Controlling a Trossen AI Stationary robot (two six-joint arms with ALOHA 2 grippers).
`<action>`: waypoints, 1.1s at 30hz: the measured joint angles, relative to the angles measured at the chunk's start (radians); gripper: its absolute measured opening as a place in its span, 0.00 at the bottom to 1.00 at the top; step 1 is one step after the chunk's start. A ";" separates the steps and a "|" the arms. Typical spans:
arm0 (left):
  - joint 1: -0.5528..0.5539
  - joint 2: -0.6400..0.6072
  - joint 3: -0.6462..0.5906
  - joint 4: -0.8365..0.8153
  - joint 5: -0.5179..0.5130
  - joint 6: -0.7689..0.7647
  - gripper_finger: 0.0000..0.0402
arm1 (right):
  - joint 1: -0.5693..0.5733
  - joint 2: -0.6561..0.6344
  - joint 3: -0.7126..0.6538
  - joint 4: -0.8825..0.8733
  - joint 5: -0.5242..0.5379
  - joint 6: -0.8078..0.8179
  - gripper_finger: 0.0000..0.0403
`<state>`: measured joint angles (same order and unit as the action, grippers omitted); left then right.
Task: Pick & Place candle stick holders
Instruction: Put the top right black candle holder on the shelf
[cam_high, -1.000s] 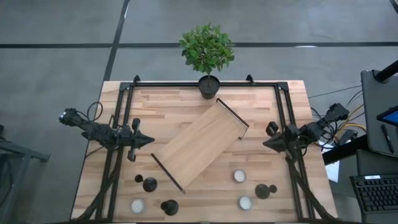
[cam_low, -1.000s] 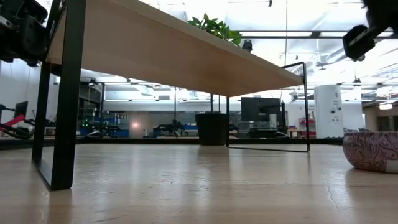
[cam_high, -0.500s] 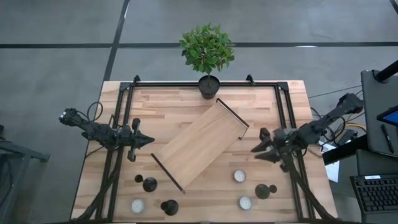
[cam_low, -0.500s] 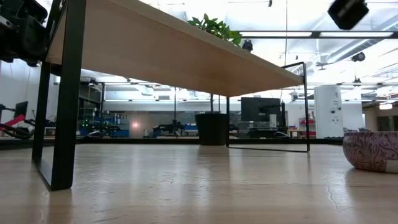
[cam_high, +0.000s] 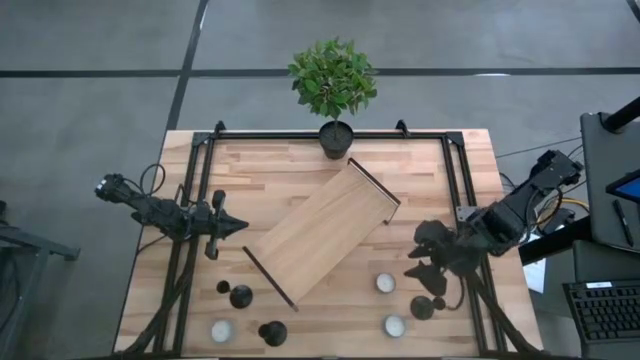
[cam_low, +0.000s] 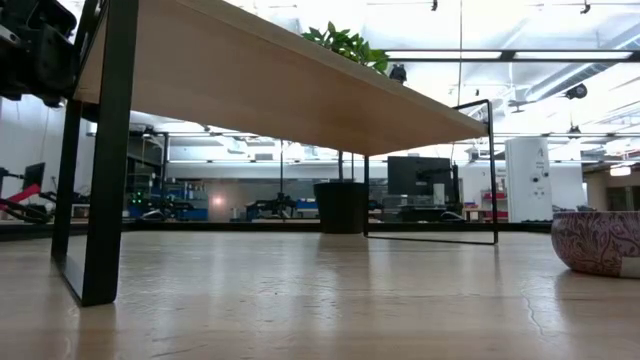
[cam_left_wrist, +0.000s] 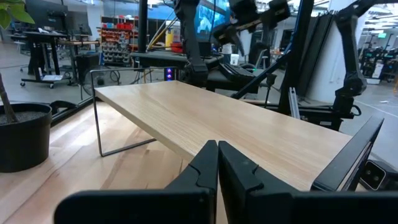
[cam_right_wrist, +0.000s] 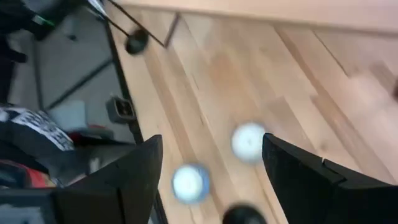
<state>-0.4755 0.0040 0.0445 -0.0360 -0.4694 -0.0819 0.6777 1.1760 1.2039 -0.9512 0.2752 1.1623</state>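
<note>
The right gripper (cam_high: 428, 256) has advanced toward the lower right of the frame with jaws now spread, poised beside the candle stick holder (cam_high: 423, 307). The left gripper (cam_high: 232, 227) waits, jaws together.

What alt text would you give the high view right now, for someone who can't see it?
Seen from above, the right gripper, jaws open, reaches over a black candle stick holder near two white candles. The left gripper waits shut beside a tilted wooden shelf; two more holders stand near the table's front edge.
</note>
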 joint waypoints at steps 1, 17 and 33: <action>0.000 0.000 0.000 0.000 0.000 0.000 0.02 | 0.017 0.027 0.040 -0.040 0.002 0.028 0.67; 0.000 0.000 0.000 0.003 0.000 0.000 0.02 | 0.371 0.385 0.364 -0.405 0.017 0.559 0.62; 0.000 0.000 0.000 0.005 0.000 0.000 0.02 | 0.519 0.655 0.378 -0.440 0.092 0.751 0.57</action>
<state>-0.4755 0.0042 0.0441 -0.0306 -0.4698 -0.0818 1.1970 1.8312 1.5814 -1.3914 0.3675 1.9129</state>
